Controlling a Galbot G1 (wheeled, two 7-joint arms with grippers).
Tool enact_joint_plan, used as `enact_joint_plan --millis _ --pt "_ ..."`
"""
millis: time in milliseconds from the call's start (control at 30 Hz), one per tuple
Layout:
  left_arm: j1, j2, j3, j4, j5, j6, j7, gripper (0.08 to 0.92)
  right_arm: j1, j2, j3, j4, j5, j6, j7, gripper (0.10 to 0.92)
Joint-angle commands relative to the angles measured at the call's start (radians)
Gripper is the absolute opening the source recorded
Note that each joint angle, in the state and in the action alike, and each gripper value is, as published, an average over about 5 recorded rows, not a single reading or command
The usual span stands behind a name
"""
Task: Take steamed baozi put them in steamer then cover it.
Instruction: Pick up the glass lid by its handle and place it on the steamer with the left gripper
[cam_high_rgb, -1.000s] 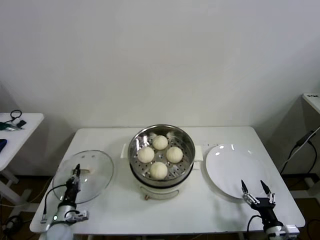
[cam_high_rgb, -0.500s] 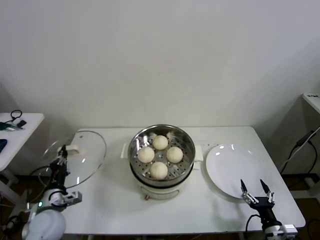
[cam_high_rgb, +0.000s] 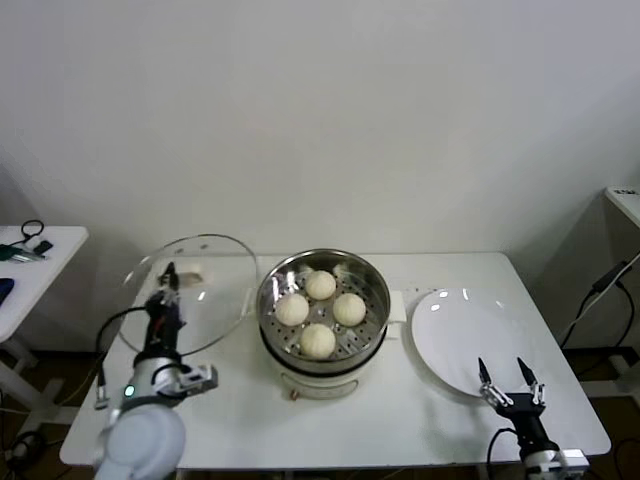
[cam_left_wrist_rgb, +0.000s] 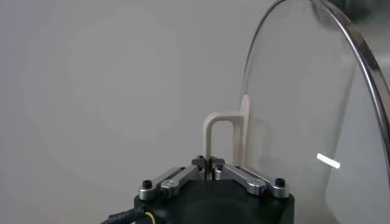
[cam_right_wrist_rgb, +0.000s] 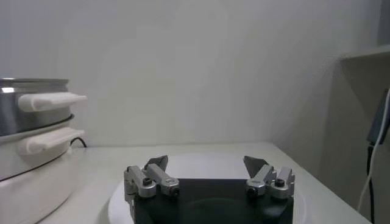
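Note:
Four steamed baozi (cam_high_rgb: 320, 311) lie in the shiny steamer (cam_high_rgb: 372, 291) at the table's middle. The clear glass cover (cam_high_rgb: 215, 278) hangs tilted in the air just left of the steamer, its rim close to the pot's left edge. My left gripper (cam_high_rgb: 171, 281) is shut on the cover's cream-white handle (cam_left_wrist_rgb: 226, 136); in the left wrist view the left gripper (cam_left_wrist_rgb: 211, 161) pinches one leg of that handle, with the cover's glass (cam_left_wrist_rgb: 304, 115) beyond it. My right gripper (cam_high_rgb: 509, 380) stands open with nothing in it at the table's front right. In the right wrist view the right gripper (cam_right_wrist_rgb: 206, 162) faces the plate.
A flat white plate (cam_high_rgb: 460, 335) lies right of the steamer, and it also shows as the plate (cam_right_wrist_rgb: 207, 167) under the right fingers. The steamer's white side handles (cam_right_wrist_rgb: 52, 101) stick out toward the right arm. A small side table (cam_high_rgb: 35, 262) stands at the far left.
The left gripper has lifted the cover off the table at the left and carried it up and rightward toward the steamer. The right arm has stayed put.

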Motion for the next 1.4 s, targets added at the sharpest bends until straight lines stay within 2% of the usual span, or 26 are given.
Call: enact_joint_plan --millis 33,300,567,867,1400 --pt "-0.039 0.013 0.128 -0.090 0.079 0.079 0.040 0.133 0.009 0.014 0.001 -0.015 -0.007 0.016 0.000 0.823" --pt "-0.180 -0.099 0.359 -0.018 0.177 0.145 0.114 0.133 0.006 0.022 0.016 -0.023 -0.006 0.019 0.000 0.823" --pt "-0.235 -0.185 0.476 0.072 0.250 0.188 0.170 0.133 0.007 0.031 0.019 -0.035 -0.005 0.028 0.001 0.823" --pt "-0.279 -0.277 0.520 0.181 0.331 0.204 0.179 0.133 0.004 0.025 0.022 -0.040 0.000 0.036 0.004 0.823" --pt "-0.279 -0.391 0.534 0.288 0.433 0.198 0.168 0.133 0.015 0.008 0.011 -0.059 0.020 0.046 0.003 0.823"
